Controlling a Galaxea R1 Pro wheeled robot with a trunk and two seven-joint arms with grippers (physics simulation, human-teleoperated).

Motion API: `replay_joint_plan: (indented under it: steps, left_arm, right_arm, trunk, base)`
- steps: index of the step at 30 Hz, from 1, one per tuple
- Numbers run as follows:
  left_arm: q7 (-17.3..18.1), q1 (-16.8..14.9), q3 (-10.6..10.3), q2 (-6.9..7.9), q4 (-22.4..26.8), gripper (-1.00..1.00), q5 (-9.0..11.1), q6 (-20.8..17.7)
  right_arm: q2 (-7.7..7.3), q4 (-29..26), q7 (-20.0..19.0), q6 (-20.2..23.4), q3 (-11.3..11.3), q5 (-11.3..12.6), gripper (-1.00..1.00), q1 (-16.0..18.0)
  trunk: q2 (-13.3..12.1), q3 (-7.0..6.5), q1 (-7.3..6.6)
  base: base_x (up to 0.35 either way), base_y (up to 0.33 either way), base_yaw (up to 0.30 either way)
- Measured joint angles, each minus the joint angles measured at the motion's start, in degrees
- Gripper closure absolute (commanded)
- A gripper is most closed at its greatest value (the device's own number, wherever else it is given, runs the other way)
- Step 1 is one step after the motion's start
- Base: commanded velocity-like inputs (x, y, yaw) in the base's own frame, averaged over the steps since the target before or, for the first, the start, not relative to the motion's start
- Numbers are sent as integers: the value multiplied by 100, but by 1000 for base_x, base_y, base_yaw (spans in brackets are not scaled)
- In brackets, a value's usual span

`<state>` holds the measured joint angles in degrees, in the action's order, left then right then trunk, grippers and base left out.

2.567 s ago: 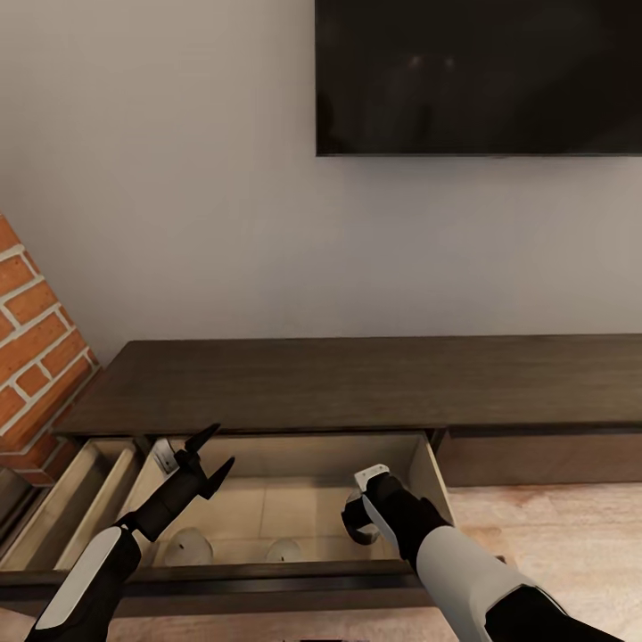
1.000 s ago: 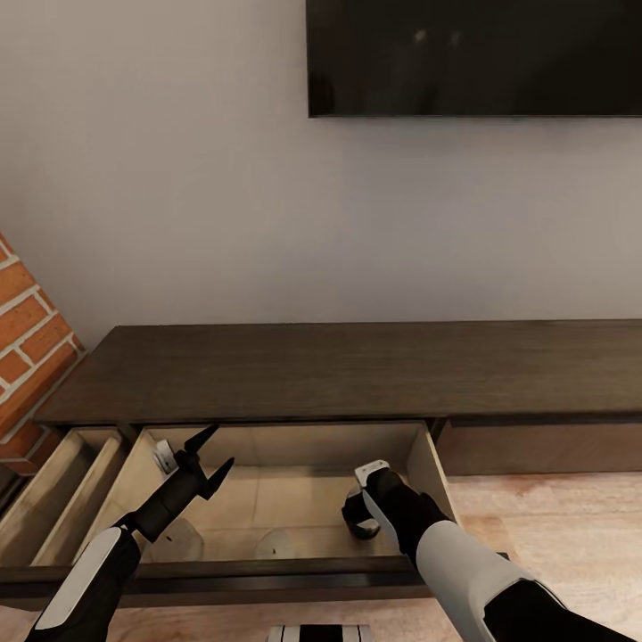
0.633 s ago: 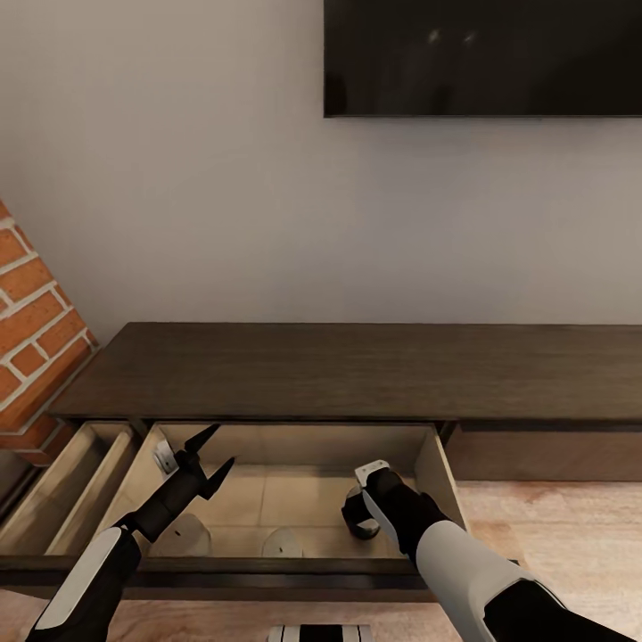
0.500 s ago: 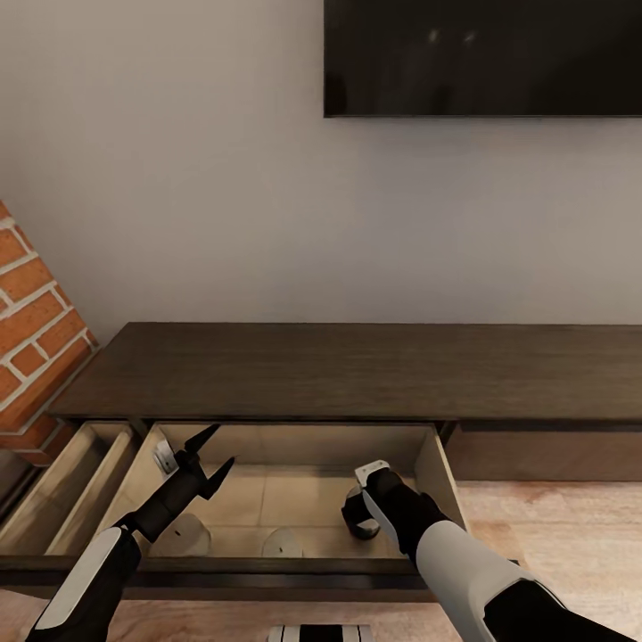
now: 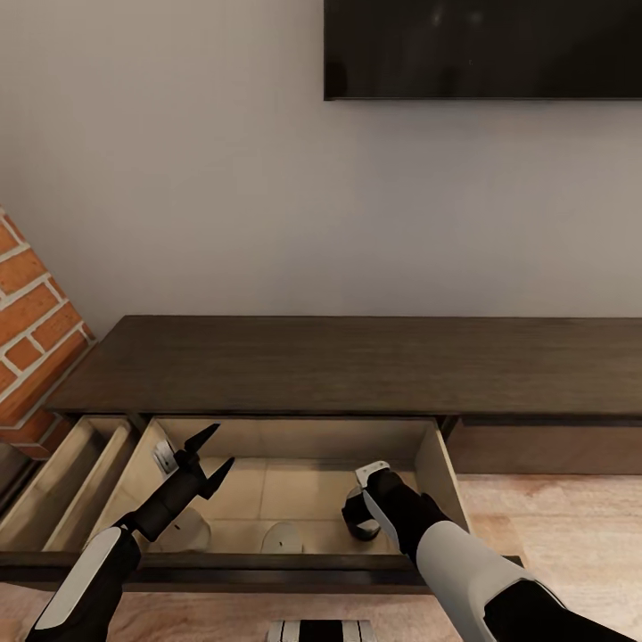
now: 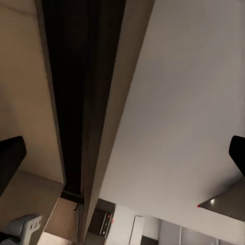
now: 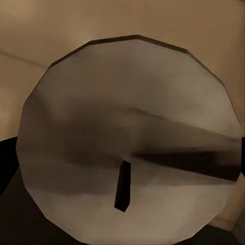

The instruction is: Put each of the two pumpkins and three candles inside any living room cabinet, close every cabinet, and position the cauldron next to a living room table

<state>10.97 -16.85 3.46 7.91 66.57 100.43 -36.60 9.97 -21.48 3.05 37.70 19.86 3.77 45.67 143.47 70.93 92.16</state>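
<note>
Here the right gripper (image 5: 359,522), state unclear, is right at a candle (image 7: 127,138); left gripper (image 5: 212,452) spread open.

Soft, even, dim render light; faint glints on the black screen (image 5: 481,49); wrist views blurry close-up.

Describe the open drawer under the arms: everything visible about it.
The drawer is pulled well out of the long dark wood cabinet. Its front is dark brown; the inside walls and floor look pale beige. Two pale candles stand near its front. The right end effector reaches down inside; the left end effector hangs open above it.
</note>
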Motion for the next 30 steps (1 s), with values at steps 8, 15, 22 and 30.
replay_joint_plan:
  steps: [8, 15, 22, 30]
  left_arm:
    - [1, 0, 0, 0, 0, -100, 0, 0]
    - [2, 0, 0, 0, 0, -100, 2, 0]
    - [3, 0, -1, 0, -5, -100, 3, 0]
    - [1, -1, -1, 0, -10, -100, 4, 0]
  right_arm:
    - [2, -5, -4, 0, 0, -6, 100, -1]
    - [1, -7, -4, 0, 1, -9, 100, 0]
    - [0, -7, -5, 0, -5, -9, 100, 0]
    - [3, -10, -5, 3, 11, -5, 100, -1]
  trunk:
    - [5, 88, 11]
    - [8, 133, 15]
    - [12, 200, 23]
    - [12, 199, 23]
  base:
    - [0, 0, 0]
    - [0, 0, 0]
    - [0, 0, 0]
    - [0, 0, 0]
